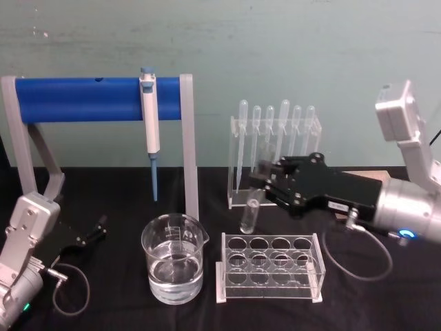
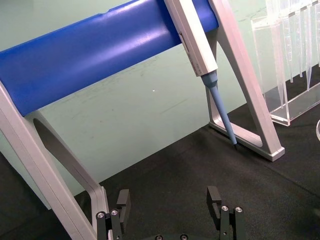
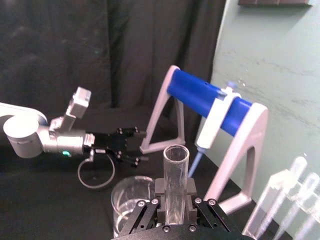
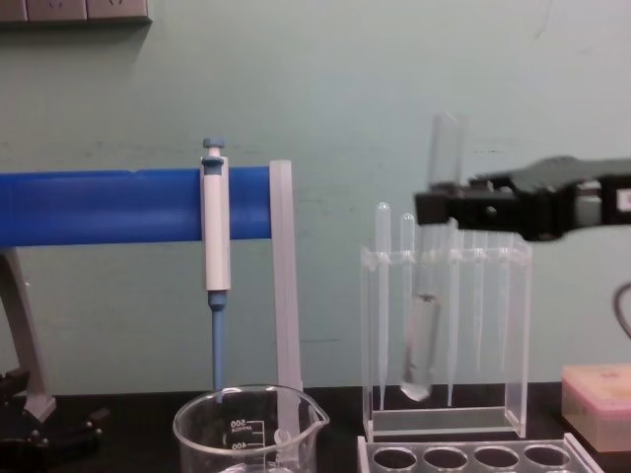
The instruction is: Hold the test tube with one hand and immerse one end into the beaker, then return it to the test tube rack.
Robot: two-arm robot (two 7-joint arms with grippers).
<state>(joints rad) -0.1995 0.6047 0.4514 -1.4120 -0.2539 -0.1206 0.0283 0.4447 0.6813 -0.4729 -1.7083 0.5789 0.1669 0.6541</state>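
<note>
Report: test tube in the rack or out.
Out. The right gripper holds the test tube nearly upright, round bottom clear above the rack; left gripper rests by the blue stand.

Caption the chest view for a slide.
Right gripper holds the test tube over the rack, beaker alongside; left gripper parked at left.

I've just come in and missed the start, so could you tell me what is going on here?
The right claw grips the test tube nearly upright in the air, above the test tube rack and to the right of the beaker, which holds water. The left claw sits open and idle, low at the left.
</note>
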